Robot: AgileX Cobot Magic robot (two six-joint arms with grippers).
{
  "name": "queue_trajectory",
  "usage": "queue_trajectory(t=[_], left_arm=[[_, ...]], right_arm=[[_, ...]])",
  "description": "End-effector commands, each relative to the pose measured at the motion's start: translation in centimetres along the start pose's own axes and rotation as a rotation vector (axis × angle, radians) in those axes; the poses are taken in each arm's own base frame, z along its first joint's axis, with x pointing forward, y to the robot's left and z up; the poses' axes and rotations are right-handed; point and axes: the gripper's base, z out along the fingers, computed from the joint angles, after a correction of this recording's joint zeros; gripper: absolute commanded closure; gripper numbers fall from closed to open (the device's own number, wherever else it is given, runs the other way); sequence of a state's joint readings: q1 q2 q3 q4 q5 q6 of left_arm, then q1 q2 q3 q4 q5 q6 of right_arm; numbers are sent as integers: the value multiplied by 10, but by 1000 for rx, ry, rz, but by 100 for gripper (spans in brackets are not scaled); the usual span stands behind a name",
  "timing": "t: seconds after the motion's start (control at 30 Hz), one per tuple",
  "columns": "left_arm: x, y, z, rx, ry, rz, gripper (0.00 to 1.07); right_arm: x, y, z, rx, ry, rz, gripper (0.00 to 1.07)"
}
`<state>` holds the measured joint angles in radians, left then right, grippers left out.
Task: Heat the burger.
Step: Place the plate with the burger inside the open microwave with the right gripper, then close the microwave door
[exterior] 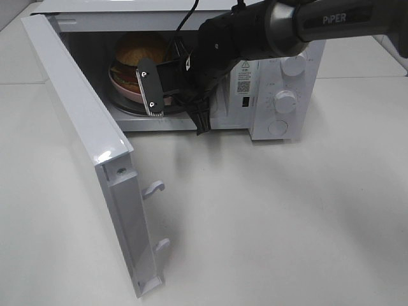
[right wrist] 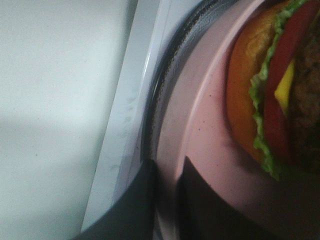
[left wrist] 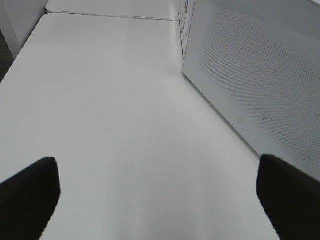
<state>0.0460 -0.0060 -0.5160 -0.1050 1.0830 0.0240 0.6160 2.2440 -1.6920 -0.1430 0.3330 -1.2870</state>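
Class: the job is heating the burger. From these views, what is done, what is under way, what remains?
Done: the door is open and the burger on its plate is inside the microwave. In hand: the right gripper is shut on the plate's rim; the left gripper is open beside the door. Left: let go, withdraw, shut the door, set the dials.

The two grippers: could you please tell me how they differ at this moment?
The left gripper stands wide open; the right gripper is shut. The left gripper holds nothing, above the table; the right gripper clamps the plate at its rim, with the burger on it. The left gripper is outside the microwave; the right gripper reaches into it. Both have dark fingers.
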Motion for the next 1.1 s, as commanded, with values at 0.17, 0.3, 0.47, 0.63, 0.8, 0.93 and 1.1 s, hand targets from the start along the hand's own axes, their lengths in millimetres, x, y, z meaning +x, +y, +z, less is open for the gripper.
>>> queue_trajectory(t=[0.17,0.3,0.47,0.63,0.8,0.93,1.1], left_arm=[[0,0,-1,-2,-24,-1,7],[0,0,-1,-2,-23,-1,7],[0,0,-1,-2,-23,-1,7],[0,0,-1,-2,-23,-1,7],[0,0,-1,-2,-23,-1,7],[0,0,-1,-2,-23,-1,7],[0,0,-1,-2,-23,-1,7]], right_arm=[[1,-18,1,89,-6,56,104],[7,-19,5,78,11,58,103],[8,-20,5,85,16,42,102],[8,-20,5,84,16,47,97],[8,-20,5,83,16,60,84],[8,-20,5,83,13,84,68],[8,-20,5,83,13,105,63]])
